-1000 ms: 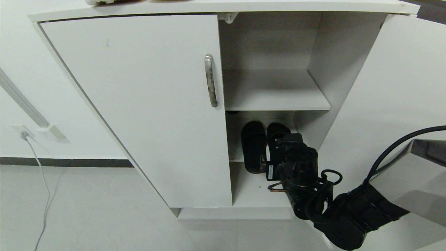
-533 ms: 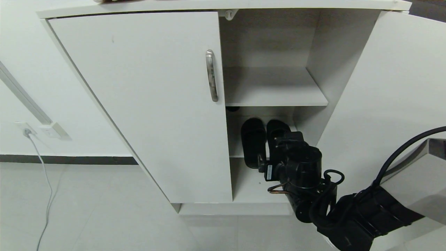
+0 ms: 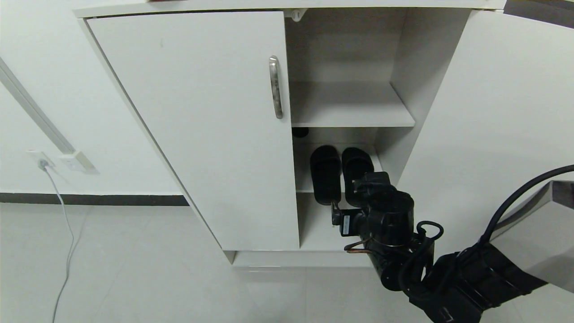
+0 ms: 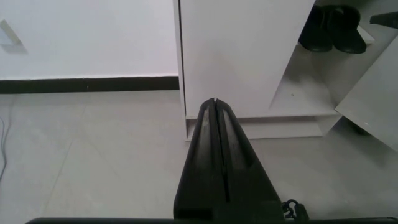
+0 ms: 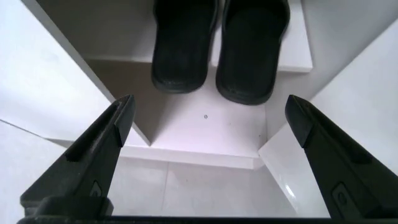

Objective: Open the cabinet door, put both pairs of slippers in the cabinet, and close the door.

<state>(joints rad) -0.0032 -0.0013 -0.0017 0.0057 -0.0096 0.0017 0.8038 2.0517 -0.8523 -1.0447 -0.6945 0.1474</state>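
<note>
We find one pair of black slippers (image 3: 341,172) inside the cabinet (image 3: 406,58), side by side on the lower shelf (image 3: 302,172), their near ends overhanging its front edge. The upper shelf (image 3: 350,105) lies above them. The right door (image 3: 493,112) stands swung open; the left door (image 3: 202,125) is shut, its metal handle (image 3: 276,87) upright at the inner edge. The right gripper (image 5: 208,118) sits just in front of the slippers, apart from them, its fingers spread wide and holding nothing. The left gripper (image 4: 214,109) hangs above the floor (image 4: 93,155) before the shut door, fingers pressed together, also empty.
</note>
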